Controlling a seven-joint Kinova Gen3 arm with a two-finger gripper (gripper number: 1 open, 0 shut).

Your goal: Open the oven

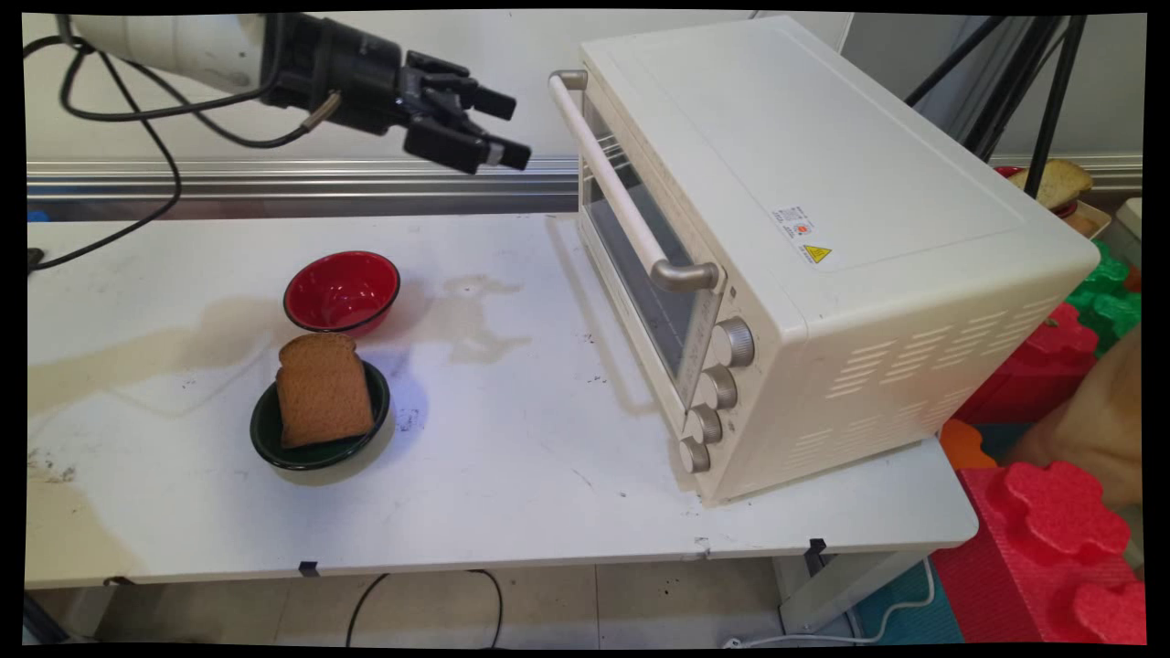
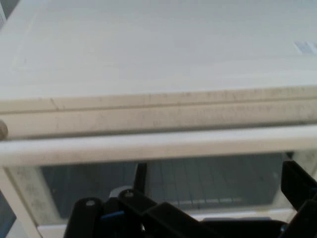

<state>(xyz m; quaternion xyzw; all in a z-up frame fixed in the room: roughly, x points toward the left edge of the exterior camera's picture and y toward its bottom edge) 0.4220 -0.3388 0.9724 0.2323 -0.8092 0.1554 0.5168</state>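
Observation:
My gripper (image 1: 508,128) hangs high over the table's back, open and holding nothing, and it points at the cream toaster oven (image 1: 823,183). Its fingertips are a short way left of the far end of the oven's long handle (image 1: 622,196). The oven door is shut. In the hand view the handle (image 2: 158,145) runs across the picture just beyond my open gripper (image 2: 208,210), with the glass door (image 2: 198,183) below it. On the table's left, an empty red bowl (image 1: 341,291) stands behind a dark green bowl (image 1: 265,440) that holds a slice of brown bread (image 1: 322,390).
The oven fills the table's right half, with several knobs (image 1: 717,388) at its near corner. Black cables (image 1: 137,119) hang from the arm at the upper left. Red and green foam blocks (image 1: 1051,521) and tripod legs (image 1: 1024,82) stand off the table's right edge.

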